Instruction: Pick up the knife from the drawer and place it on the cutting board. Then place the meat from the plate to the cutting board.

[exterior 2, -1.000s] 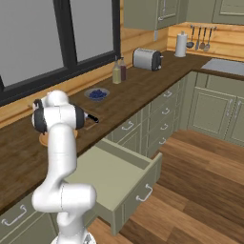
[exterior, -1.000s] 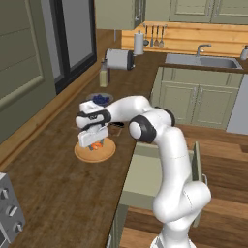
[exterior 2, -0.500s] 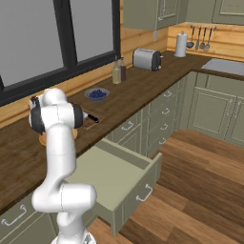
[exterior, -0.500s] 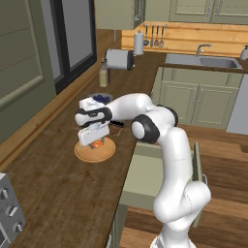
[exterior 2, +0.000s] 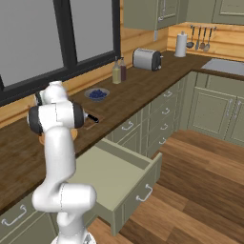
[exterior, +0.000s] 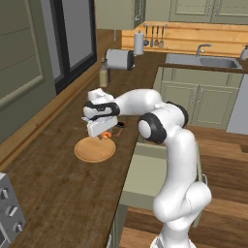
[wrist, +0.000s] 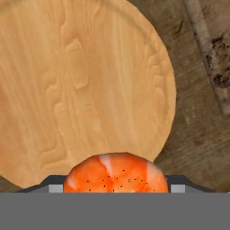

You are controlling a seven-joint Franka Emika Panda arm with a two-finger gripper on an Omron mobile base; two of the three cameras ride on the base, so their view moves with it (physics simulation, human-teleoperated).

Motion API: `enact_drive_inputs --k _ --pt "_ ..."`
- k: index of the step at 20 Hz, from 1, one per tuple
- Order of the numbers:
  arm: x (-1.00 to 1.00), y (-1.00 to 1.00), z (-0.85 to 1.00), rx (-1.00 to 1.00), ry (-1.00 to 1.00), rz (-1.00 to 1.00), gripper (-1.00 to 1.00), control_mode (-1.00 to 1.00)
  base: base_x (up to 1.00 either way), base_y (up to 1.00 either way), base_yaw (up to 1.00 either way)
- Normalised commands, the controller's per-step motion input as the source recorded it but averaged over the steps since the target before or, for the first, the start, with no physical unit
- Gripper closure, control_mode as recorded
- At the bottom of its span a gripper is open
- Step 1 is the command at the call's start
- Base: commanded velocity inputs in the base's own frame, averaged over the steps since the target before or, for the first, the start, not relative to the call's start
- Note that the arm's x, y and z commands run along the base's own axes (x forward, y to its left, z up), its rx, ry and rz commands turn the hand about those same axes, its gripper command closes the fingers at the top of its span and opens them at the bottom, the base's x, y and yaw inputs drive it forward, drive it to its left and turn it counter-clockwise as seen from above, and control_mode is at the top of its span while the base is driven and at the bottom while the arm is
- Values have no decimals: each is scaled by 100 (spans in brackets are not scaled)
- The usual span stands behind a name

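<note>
Hand view showed the gripper (wrist: 116,190) pinching the meat (wrist: 116,174), held above the plate (wrist: 81,85) rim, and I judged the lump might slip free before reaching the cutting board (wrist: 211,49).

Orange-red roundish meat lump (wrist: 116,174) with paler centre and tiny dark specks; light tan round wooden plate (wrist: 81,85) with wavy grain; dark brown wooden countertop (wrist: 197,134)

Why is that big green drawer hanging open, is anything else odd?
The pale olive-green drawer stands pulled right out below the counter, looking empty. Otherwise nothing is spilled; the claw grips the orange-red meat lump above the round tan plate.
</note>
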Motion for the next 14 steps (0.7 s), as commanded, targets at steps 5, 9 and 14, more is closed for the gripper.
enact_drive_inputs --k 5,9,14 --pt "61 -40 0 0 1 -7 100 -100 0 0 0" --pt "65 -5 0 0 1 -10 100 -100 0 0 0" --pt "58 0 -3 0 0 -8 100 -100 0 0 0"
